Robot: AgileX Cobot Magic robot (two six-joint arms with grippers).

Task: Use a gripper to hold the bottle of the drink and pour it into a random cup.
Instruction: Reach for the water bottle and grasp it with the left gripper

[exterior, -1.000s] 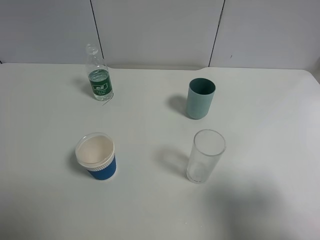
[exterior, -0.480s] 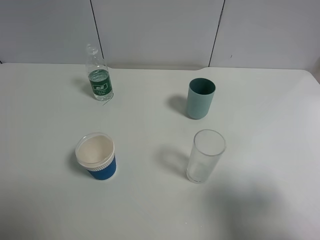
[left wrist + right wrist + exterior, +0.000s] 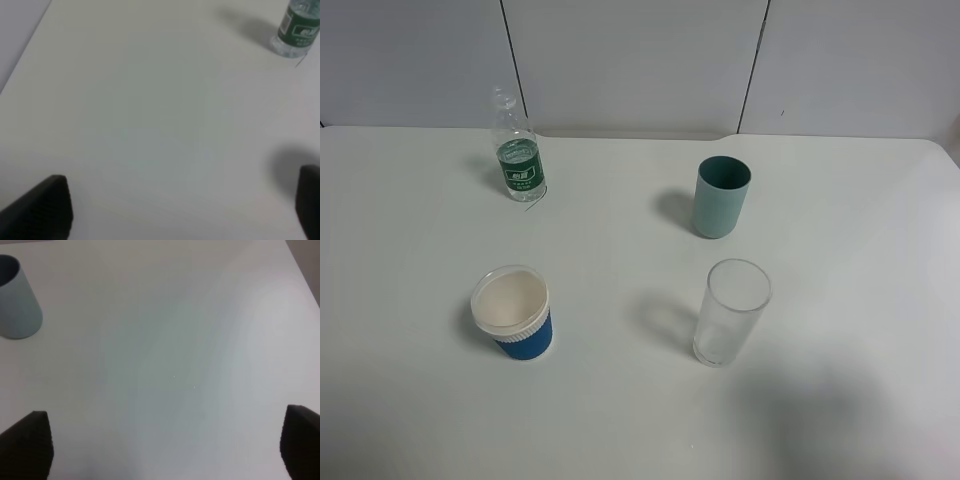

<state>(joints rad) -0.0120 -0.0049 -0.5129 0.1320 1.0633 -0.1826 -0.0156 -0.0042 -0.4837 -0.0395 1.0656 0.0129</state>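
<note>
Green-labelled bottle [image 3: 521, 165] unmoved, blue cup [image 3: 516, 322] unmoved, nothing shifted since.

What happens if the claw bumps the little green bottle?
The bottle is tall and narrow, so a high bump could probably tip it. It looks uncapped, so it would likely spill. Its clear plastic may squash if squeezed hard.
</note>
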